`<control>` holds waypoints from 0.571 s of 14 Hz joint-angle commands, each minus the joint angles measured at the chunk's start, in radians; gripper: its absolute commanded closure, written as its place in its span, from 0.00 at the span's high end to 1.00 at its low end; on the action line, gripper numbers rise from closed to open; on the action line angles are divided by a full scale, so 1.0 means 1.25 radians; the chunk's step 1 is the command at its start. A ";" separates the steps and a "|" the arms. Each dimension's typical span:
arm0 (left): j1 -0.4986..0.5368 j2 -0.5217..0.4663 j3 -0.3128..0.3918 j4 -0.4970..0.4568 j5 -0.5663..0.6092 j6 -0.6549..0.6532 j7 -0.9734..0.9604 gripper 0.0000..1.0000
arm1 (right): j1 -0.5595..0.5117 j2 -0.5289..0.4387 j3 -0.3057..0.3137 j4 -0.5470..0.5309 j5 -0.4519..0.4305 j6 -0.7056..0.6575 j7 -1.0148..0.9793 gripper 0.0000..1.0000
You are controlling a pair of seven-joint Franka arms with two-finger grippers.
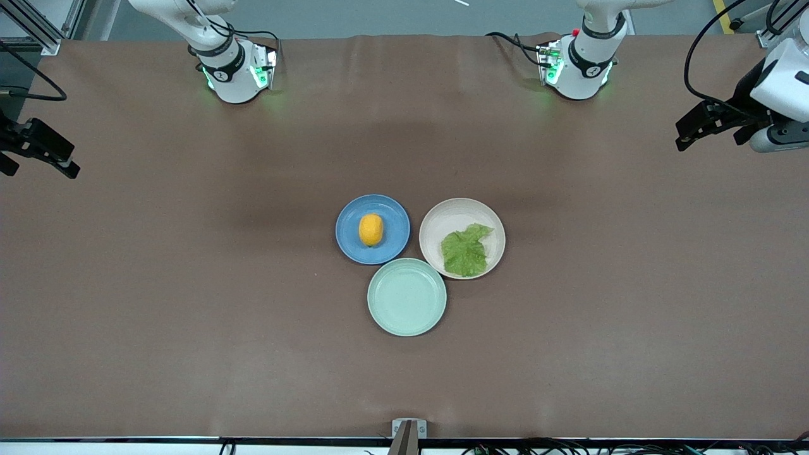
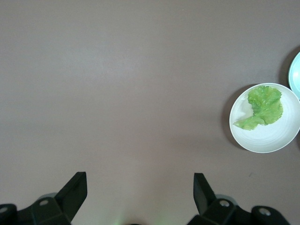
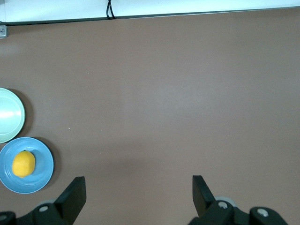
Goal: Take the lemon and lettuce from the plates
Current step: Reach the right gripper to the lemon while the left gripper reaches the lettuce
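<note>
The lemon (image 1: pixel 371 229) lies in the middle of the blue plate (image 1: pixel 346 218). The lettuce (image 1: pixel 466 251) lies flat on the beige-pink plate (image 1: pixel 452 215), beside the blue one, toward the left arm's end. My left gripper (image 1: pixel 708 142) is open and empty, up in the air over the bare table at the left arm's end. Its wrist view (image 2: pixel 140 187) shows the lettuce (image 2: pixel 264 107) on its plate (image 2: pixel 267 138). My right gripper (image 1: pixel 41 169) is open and empty over the right arm's end. Its wrist view (image 3: pixel 139 190) shows the lemon (image 3: pixel 23 164) on the blue plate (image 3: pixel 43 174).
An empty mint green plate (image 1: pixel 407 296) touches both plates, nearer to the front camera; it also shows in the wrist views (image 2: pixel 295 75) (image 3: pixel 9 115). Brown cloth (image 1: pixel 189 284) covers the table. The arm bases (image 1: pixel 237 76) (image 1: pixel 578 69) stand along the table's edge farthest from the camera.
</note>
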 commanded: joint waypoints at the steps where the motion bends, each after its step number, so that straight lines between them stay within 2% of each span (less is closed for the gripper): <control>1: 0.000 0.007 0.001 0.018 -0.010 -0.016 0.018 1.00 | -0.001 0.006 0.003 0.012 -0.014 -0.008 0.007 1.00; 8: -0.012 0.050 -0.009 0.018 -0.006 -0.015 0.003 1.00 | 0.006 0.013 0.004 0.012 -0.011 -0.006 0.018 1.00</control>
